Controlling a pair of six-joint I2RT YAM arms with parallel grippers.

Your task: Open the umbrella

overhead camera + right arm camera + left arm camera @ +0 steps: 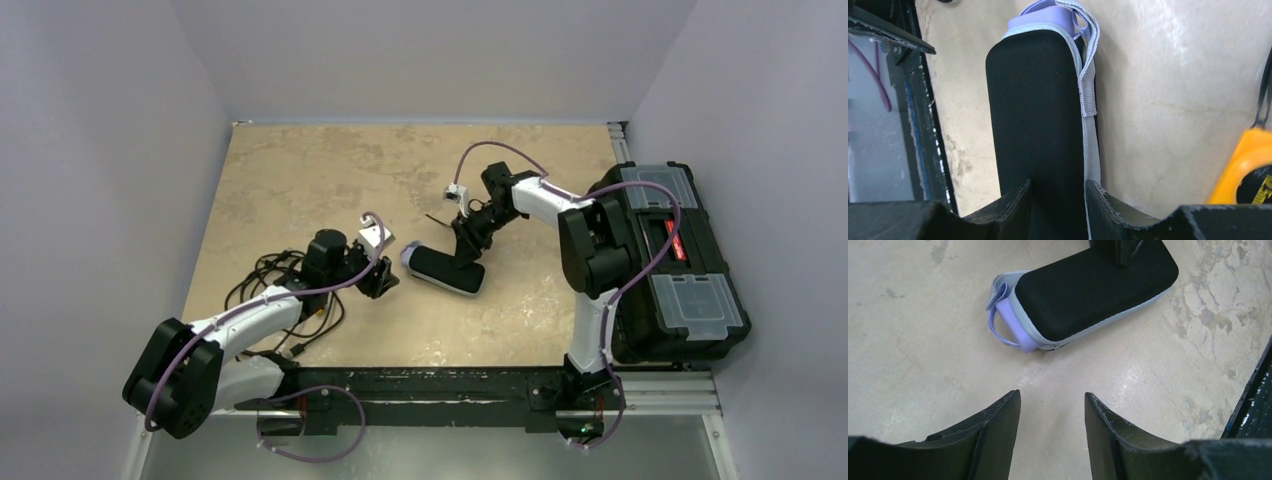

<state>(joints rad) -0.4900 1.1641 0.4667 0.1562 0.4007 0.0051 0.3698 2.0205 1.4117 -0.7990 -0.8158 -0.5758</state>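
Note:
The umbrella lies folded on the table, a black bundle with pale lavender edging. Its lavender handle and wrist strap point toward my left arm. My left gripper is open and empty, a short way from the handle end; in the left wrist view its gap shows only bare table. My right gripper is shut on the umbrella's other end; in the right wrist view both jaws press the black bundle, with the handle at the far end.
A black toolbox stands at the right table edge. Tangled black cables lie beside my left arm. A yellow object shows at the right of the right wrist view. The black base rail runs along the near edge.

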